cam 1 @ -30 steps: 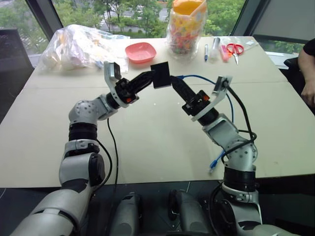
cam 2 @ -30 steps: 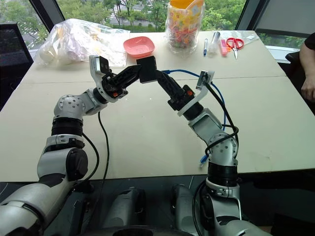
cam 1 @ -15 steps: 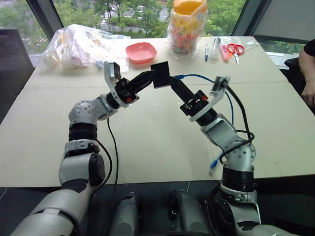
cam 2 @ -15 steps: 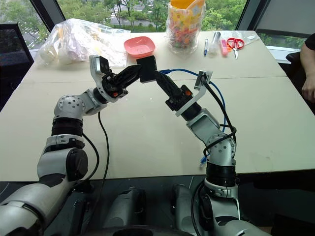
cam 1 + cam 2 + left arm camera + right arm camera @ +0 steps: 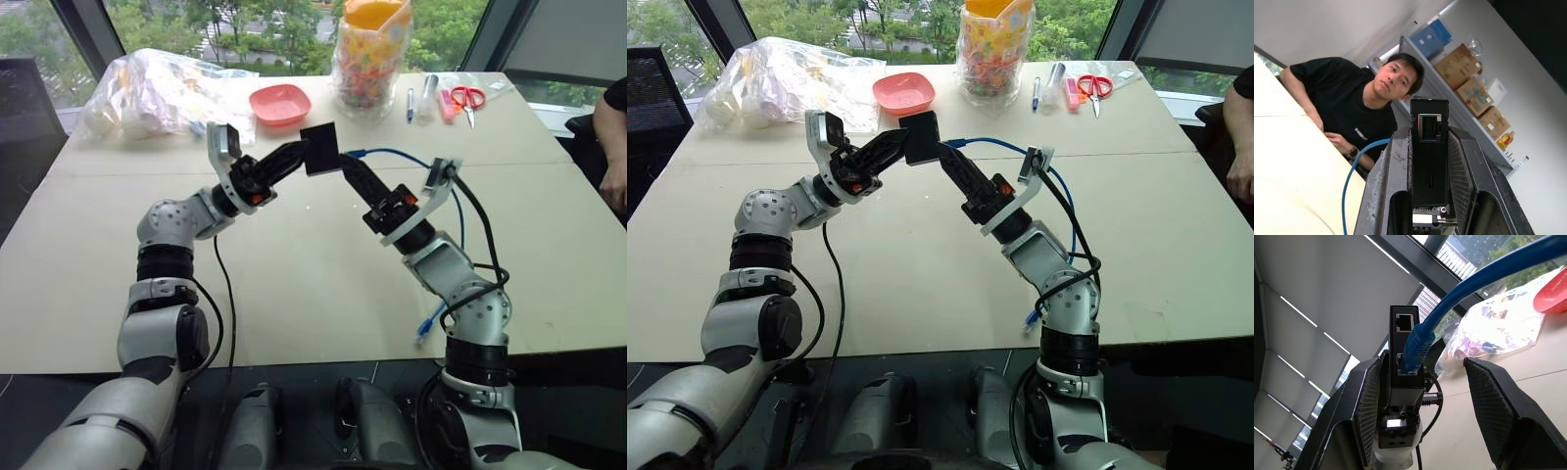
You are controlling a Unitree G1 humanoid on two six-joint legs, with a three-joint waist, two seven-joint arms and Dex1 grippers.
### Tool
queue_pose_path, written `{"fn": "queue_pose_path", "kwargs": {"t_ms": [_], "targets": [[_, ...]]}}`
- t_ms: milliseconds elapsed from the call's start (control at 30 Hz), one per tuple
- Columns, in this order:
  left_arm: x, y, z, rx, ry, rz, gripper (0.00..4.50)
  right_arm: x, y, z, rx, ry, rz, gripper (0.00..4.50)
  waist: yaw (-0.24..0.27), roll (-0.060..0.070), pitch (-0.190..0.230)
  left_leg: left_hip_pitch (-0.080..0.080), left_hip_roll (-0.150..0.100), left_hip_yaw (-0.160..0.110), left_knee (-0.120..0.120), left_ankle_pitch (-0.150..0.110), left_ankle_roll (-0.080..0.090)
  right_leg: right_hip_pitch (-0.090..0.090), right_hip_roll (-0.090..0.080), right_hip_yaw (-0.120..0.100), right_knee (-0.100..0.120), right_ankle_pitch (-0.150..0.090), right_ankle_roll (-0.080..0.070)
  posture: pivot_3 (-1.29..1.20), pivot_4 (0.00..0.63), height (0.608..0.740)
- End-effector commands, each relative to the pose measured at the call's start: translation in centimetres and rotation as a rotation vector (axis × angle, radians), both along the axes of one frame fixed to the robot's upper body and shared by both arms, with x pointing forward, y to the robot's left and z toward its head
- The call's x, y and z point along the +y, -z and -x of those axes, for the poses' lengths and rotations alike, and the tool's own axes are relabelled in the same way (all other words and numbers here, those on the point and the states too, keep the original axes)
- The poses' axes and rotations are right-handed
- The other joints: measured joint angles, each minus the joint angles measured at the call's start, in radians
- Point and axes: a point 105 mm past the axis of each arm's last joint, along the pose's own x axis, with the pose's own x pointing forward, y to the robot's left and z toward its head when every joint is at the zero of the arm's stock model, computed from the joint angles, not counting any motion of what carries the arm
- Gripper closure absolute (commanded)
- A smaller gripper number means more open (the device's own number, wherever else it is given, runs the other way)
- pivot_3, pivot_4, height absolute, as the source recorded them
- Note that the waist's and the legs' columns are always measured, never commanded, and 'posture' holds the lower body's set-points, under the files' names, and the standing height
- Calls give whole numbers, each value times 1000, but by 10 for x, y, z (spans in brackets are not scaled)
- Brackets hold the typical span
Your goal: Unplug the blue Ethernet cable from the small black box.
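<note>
The left claw [image 5: 299, 155] is clamped on the small black box [image 5: 320, 149], holding it raised above the table [image 5: 294, 284]; the blue Ethernet cable [image 5: 1415, 345] is seated in the box's lower port, its cord running off towards the right arm; the right claw [image 5: 1420, 382] stands wide, fingers either side of the plug and box, gripping nothing; step in hand: taking hold of the plug; next, pinch the plug and draw it straight out while the left claw holds firm.

Pink bowl [image 5: 280, 103], red scissors [image 5: 469, 97], plastic bag [image 5: 162, 93] on table [image 5: 294, 284].
</note>
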Motion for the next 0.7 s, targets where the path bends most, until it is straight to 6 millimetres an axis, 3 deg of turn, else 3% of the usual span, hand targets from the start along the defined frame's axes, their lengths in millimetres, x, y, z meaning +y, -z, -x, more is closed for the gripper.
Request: {"fn": "queue_pose_path", "kwargs": {"t_ms": [33,300,400,533,700], "targets": [[2,-13,4,-57,0,15,4066,-3,-12,4,-43,8,-39,1717,0,0,0,0,0,0,0,0,0,0,0,0,0,0,0,0,150,740],[0,-11,5,-55,6,9,4066,-3,-9,-1,-25,19,-33,1717,0,0,0,0,0,0,0,0,0,0,0,0,0,0,0,0,150,740],[0,-12,5,-55,3,10,4066,-2,-8,-3,-18,24,-21,2503,0,0,0,0,0,0,0,0,0,0,0,0,0,0,0,0,150,740],[0,-12,5,-54,0,8,4066,-1,-8,-3,-18,25,-27,4455,0,0,0,0,0,0,0,0,0,0,0,0,0,0,0,0,150,740],[1,-11,4,-51,-5,4,4066,-1,-6,-3,-15,27,-10,4455,0,0,0,0,0,0,0,0,0,0,0,0,0,0,0,0,150,740]]}}
